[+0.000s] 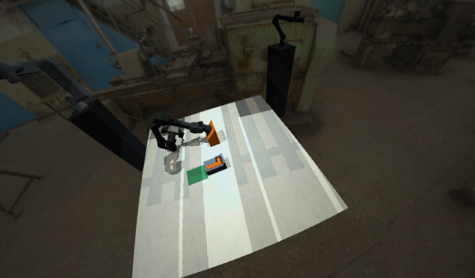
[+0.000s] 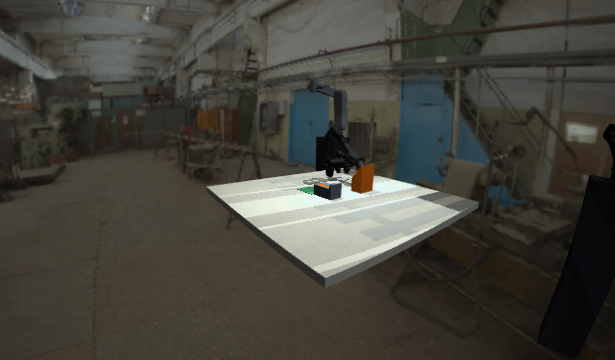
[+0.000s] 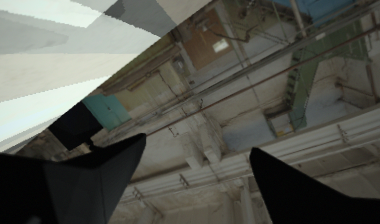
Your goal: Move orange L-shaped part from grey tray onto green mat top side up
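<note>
My hand (image 3: 196, 175) open, empty, far from tray (image 1: 217, 167). Part (image 1: 214, 164) flush (ungraspable). Risk: pressing wrong end, no tip-up.

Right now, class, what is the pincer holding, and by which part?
Nothing: the pincer stands open and empty; the orange L-shaped part lies in the grey tray.

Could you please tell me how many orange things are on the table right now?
2. An L-shaped part lies flush in the grey tray, beside the green mat. A taller orange block stands behind the tray, by the arm. None seems hidden.
</note>
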You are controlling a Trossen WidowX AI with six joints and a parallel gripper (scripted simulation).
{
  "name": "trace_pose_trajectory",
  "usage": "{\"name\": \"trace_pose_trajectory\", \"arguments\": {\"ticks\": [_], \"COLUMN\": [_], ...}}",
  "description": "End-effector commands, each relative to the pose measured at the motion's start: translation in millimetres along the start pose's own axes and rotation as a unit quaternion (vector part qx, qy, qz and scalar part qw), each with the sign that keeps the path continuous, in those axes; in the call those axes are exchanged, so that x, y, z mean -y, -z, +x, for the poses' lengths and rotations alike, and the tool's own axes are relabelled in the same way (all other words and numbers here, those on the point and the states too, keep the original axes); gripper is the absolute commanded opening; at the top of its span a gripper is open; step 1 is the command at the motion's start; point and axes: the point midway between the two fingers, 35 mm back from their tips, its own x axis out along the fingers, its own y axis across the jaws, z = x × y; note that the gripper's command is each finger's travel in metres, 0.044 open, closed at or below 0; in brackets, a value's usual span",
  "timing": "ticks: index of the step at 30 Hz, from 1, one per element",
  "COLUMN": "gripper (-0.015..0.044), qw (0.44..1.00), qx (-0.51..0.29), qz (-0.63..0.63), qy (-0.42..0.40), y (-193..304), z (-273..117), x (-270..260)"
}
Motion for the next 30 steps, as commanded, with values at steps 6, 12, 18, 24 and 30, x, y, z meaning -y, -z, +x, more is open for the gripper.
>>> {"name": "trace_pose_trajectory", "arguments": {"ticks": [6,12,18,24,30], "gripper": [0.0243,0.0180,0.0180,0.0180,0.0180], "qw": [0.999,0.998,0.988,0.974,0.951], "qx": [0.026,0.053,0.117,0.181,0.259], "qz": [0.008,0.009,-0.032,-0.062,-0.080], "qy": [-0.021,-0.043,-0.090,-0.125,-0.146], "y": [-9.0,-17.1,-23.8,-31.4,-30.4], "z": [-15.5,-33.3,-75.9,-119.0,-174.4], "x": [-11.5,-20.1,-45.6,-69.7,-96.9]}}
